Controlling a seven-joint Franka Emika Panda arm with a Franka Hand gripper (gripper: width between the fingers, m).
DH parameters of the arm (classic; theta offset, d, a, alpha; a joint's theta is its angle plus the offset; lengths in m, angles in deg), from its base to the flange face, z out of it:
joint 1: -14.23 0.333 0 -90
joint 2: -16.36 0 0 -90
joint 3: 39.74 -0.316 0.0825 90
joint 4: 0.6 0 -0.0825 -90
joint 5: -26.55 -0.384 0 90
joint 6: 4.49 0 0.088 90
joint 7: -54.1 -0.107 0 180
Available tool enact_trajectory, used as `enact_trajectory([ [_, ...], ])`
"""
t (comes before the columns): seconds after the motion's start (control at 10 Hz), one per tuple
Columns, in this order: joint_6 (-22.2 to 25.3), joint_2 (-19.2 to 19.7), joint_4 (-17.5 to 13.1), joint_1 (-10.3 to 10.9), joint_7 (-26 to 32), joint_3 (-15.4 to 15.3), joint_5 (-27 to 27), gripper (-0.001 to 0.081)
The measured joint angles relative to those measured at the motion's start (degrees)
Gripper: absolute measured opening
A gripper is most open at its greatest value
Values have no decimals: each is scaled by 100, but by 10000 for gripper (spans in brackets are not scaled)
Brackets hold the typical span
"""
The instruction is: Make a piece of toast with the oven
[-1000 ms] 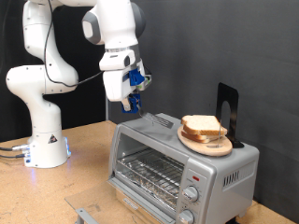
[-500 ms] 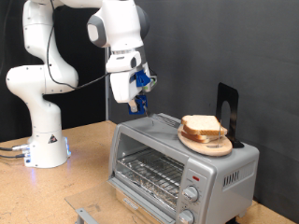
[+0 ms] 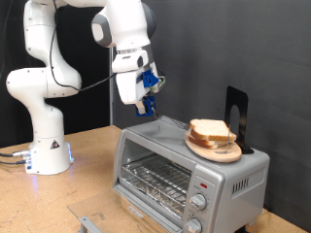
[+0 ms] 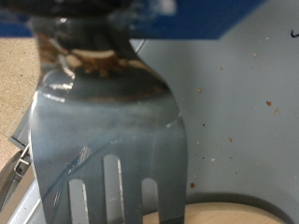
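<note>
The end effector (image 3: 145, 105) gripped a metal fork (image 4: 103, 140) above the oven (image 3: 190, 170) (door open), while the toast (image 3: 209, 131) sat on a round board (image 3: 216, 149) atop it.

Exterior camera: front-side, mid-distance. Wrist camera: close, looking down. Shared: oven (image 3: 190, 165) (image 4: 245, 103) top.

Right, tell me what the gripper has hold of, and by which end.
The gripper, hovering above the silver toaster oven, carries a metal fork. The tines point away from the hand, so the hold is at the handle end; the blue fingers themselves are in view.
</note>
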Motion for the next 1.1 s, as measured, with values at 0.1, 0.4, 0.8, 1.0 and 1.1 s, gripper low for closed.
enact_trajectory([
  [0.1, 0, 0, -10, -2, 0, 13, -24, 400],
  [0.4, 0, -2, -40, -5, 8, 80, -80, 400],
  [0.8, 14, -1, -61, -5, 9, 118, -81, 400],
  [1.0, 50, 18, -91, -5, -22, 112, -80, 400],
  [1.1, 52, 58, -119, -5, -97, 95, -72, 400],
])
